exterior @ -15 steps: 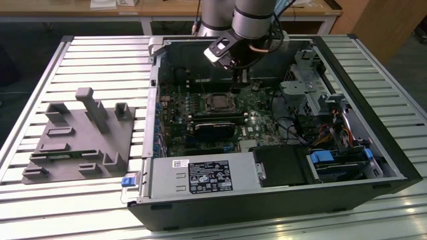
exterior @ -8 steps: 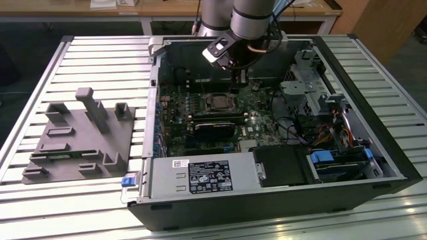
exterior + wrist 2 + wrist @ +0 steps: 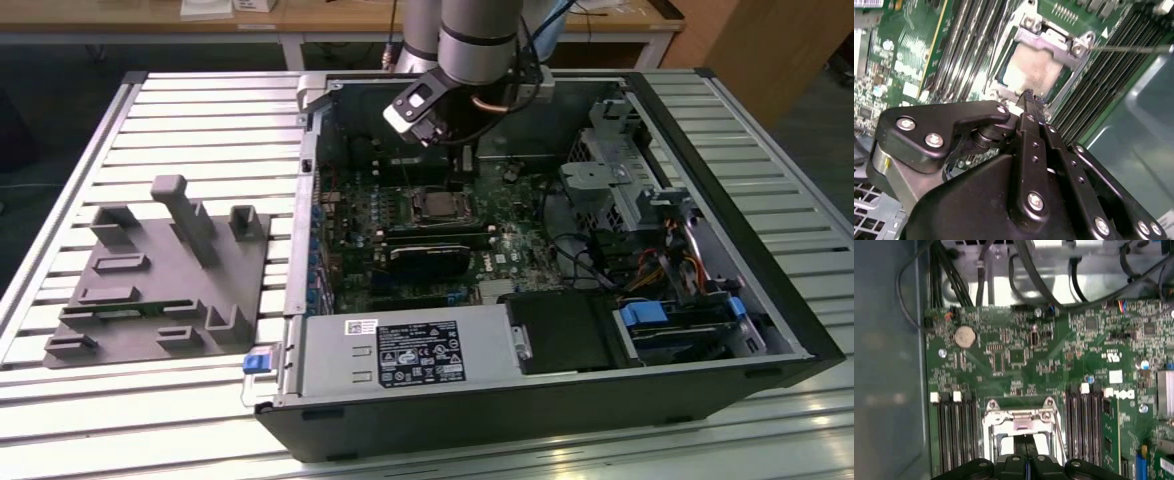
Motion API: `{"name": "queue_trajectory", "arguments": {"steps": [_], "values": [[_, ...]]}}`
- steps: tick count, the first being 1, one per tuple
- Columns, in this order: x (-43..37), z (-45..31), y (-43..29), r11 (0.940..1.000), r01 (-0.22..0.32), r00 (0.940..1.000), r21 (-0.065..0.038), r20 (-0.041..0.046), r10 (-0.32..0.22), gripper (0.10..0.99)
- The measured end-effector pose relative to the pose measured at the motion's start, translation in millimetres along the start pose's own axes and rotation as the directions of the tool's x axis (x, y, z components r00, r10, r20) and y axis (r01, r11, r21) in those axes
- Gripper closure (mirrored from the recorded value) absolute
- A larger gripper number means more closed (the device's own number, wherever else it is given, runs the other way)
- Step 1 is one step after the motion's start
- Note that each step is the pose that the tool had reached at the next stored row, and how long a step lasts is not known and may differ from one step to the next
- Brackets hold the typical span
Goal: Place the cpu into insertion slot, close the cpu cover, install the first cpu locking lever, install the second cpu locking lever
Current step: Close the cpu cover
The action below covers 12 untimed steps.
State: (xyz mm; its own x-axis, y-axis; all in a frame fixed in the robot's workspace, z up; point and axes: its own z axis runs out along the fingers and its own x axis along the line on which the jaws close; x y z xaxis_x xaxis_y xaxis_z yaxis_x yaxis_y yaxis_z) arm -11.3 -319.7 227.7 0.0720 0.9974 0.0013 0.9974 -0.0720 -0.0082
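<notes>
**Jaws closed above a seated cpu, at the socket's edge**

The arm (image 3: 474,40) reaches down into the open computer case (image 3: 534,410); the case lies on its side on the slatted desk (image 3: 200,110), so the motherboard (image 3: 1014,360) faces up and the insertion slot (image 3: 434,205) can be met from above. The jaws are pressed together with nothing seen between them; a narrow tip is, I judge, better suited to nudging thin metal parts than to carrying. They hover close over the socket's near edge; whether they touch it I cannot tell.

The cpu (image 3: 1030,75) lies in the slot, its pale face showing through the window of the cpu cover (image 3: 1050,41); the cover appears folded flat over it, so the placing looks done and the cover seems closed. A thin lever rod (image 3: 1134,48) runs out from the socket's corner over the memory slots (image 3: 954,435); whether it is latched I cannot tell.

The second wrist view gives the chip's face with the jaws' tip against it; the first wrist view lays the board out squarely, with a coin cell (image 3: 965,336) and cables (image 3: 1029,270) beyond the socket; the exterior view places the whole, with a grey fixture tray (image 3: 160,280) well apart on the exterior view's left.
</notes>
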Motion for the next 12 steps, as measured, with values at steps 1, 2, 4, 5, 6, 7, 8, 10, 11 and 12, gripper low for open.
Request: {"name": "queue_trajectory", "arguments": {"steps": [1,2,4,5,6,7,8,10,11,12], "values": [[-0.4,0.8,-2.9,1.0,0.0,1.0,-0.003,-0.0001,0.0,0.98],[-0.9,1.7,-5.7,1.0,0.0,1.0,-0.006,-0.0003,0.0,0.98],[-1.7,3.5,-10.8,0.9999,0.0,1.0,-0.01,-0.0007,0.0,0.98],[-2.1,4.5,-12.9,0.9999,0.0,1.0,-0.012,-0.001,0.0,0.98],[-2.3,5.6,-14.5,0.9999,0.0,1.0,-0.013,-0.0011,0.0,0.98],[-2.5,6.4,-15.4,0.9999,0.0,1.0,-0.014,-0.0011,0.0,0.98],[-2.5,6.8,-15.7,0.9999,0.0,1.0,-0.014,-0.0011,0.0,0.98],[-2.6,6.8,-15.7,0.9999,0.0,1.0,-0.014,-0.0009,0.0,0.98],[-2.5,6.8,-15.7,0.9999,0.0,1.0,-0.014,-0.0009,0.0,0.98],[-2.5,6.8,-15.7,0.9999,0.0,1.0,-0.014,-0.0009,0.0,0.98]]}}
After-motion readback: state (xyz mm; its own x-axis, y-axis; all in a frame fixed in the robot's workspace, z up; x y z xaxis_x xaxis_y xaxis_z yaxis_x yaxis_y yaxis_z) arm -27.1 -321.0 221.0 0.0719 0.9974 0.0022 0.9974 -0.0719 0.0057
